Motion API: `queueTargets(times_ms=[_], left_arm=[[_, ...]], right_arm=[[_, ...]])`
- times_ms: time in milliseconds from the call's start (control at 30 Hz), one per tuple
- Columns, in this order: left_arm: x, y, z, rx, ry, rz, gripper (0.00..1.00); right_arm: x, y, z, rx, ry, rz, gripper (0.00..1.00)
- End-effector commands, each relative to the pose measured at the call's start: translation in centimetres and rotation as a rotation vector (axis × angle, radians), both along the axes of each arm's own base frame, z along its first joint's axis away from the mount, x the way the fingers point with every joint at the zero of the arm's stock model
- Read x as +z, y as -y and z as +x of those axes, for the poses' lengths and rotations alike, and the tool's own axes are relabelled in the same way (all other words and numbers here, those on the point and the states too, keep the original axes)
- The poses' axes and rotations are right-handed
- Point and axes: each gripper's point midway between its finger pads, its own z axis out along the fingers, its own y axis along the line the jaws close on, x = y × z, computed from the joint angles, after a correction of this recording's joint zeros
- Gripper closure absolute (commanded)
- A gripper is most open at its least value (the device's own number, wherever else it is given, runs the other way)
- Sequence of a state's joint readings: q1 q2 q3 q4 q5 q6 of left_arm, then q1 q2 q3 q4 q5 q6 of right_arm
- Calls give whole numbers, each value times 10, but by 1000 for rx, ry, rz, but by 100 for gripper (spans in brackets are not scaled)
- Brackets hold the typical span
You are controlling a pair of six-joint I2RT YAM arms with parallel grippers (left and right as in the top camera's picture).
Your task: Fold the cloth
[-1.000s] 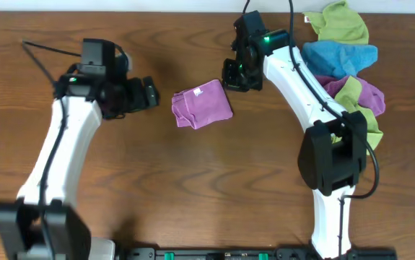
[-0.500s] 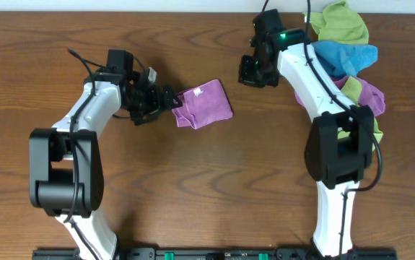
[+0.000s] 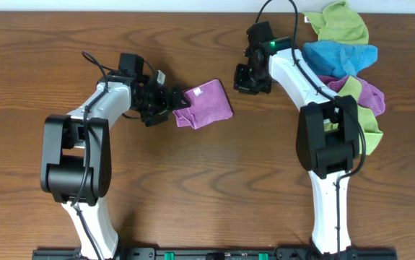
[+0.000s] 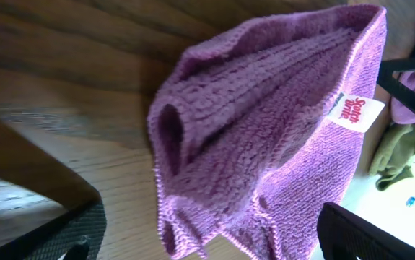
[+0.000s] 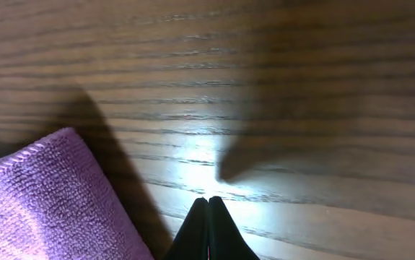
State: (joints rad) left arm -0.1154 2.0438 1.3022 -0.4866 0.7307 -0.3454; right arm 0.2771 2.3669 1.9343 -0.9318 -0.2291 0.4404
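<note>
The lilac cloth (image 3: 206, 103) lies folded into a small bundle at the table's middle, with its white tag (image 3: 198, 92) on top. My left gripper (image 3: 172, 101) is open at the cloth's left edge, its jaws on either side of the folded layers. In the left wrist view the cloth (image 4: 265, 130) and tag (image 4: 359, 112) fill the frame between my two fingers (image 4: 55, 231). My right gripper (image 3: 245, 81) is shut and empty just right of the cloth's upper right corner. The right wrist view shows its closed tips (image 5: 208, 206) over bare wood beside the cloth's corner (image 5: 41, 202).
A pile of other cloths lies at the back right: lime green (image 3: 341, 25), bright blue (image 3: 341, 58) and a second purple one (image 3: 366, 92) bunched with green. The right arm runs alongside that pile.
My left arm has swung right, and its open gripper has reached the cloth's left edge. My right gripper pulled away to the upper right, then came back a little toward the cloth.
</note>
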Motion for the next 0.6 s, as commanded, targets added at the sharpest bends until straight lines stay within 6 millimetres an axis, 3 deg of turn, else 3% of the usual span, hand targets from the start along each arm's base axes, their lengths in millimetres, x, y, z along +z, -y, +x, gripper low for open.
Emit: queueTargets(times_ms=[0,233,333,567], left_arm=[[-22,3,-6,20,-78,7,5],[-31,8,-9,17,-104,8,5],[-31,11,-10,17,-106,7,5],[-32,15,-10,16,-103,14,5]], right_arm=[[-9,-13,-8,9,-30,14,98],[-29,-46,-23,52,-82,66,98],[-30,-62,-28,84,-82,87,98],[-28,-78,-34,107,-92,129,98]])
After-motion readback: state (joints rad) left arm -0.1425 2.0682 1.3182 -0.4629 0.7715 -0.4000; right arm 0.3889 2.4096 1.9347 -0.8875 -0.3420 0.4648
